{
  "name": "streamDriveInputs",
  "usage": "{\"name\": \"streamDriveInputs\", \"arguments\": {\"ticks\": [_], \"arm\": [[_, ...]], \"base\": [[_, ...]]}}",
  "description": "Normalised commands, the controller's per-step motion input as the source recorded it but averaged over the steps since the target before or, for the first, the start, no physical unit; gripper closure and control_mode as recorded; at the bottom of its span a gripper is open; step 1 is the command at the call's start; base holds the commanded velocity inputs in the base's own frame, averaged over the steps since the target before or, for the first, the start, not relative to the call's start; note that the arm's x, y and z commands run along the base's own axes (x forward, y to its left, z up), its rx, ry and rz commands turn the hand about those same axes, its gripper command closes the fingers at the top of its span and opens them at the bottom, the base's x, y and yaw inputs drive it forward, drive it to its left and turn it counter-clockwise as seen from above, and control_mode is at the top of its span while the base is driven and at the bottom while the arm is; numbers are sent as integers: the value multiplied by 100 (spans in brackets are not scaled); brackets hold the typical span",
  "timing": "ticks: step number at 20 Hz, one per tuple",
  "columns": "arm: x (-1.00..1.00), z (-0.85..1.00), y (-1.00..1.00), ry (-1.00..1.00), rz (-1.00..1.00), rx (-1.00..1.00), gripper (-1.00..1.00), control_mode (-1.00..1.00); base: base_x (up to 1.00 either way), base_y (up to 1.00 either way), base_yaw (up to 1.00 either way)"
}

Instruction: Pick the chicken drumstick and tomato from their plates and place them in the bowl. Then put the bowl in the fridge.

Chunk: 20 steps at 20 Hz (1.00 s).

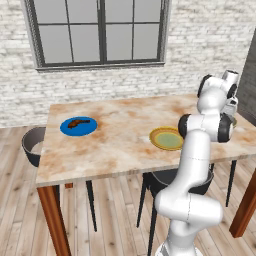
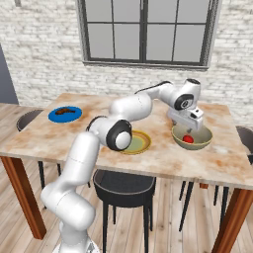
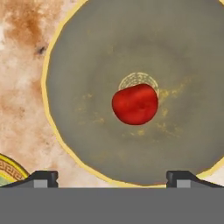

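Observation:
The red tomato (image 3: 134, 104) lies loose at the bottom of the olive-tan bowl (image 3: 87, 65), which stands near the table's right end (image 2: 197, 144). My gripper (image 3: 113, 179) hangs open just above the bowl (image 2: 188, 124), fingers spread wide and holding nothing. Right beside the bowl sits the yellow-rimmed plate (image 1: 166, 138) with nothing on it. At the far left of the table, the dark brown chicken drumstick (image 1: 77, 122) lies on the blue plate (image 1: 78, 126). I cannot make out the fridge for certain.
The marble-topped table (image 1: 120, 150) has dark chairs (image 2: 123, 185) tucked under its near side and one at its left end (image 1: 32, 145). A brick wall with a window stands behind. A tall dark grey panel (image 1: 248, 80) stands at the right.

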Motion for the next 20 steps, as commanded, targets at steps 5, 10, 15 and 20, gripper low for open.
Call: {"name": "streamDriveInputs", "arguments": {"ticks": [5,10,15,20], "arm": [[-46,38,45,0,4,-6,-100,-100],[-69,1,60,-3,2,-8,-100,-100],[-71,-14,75,-10,0,-12,-100,-100],[-53,-3,79,-4,3,-8,-100,-100]], "base": [[0,0,0],[0,0,0],[0,0,0],[0,0,0]]}}
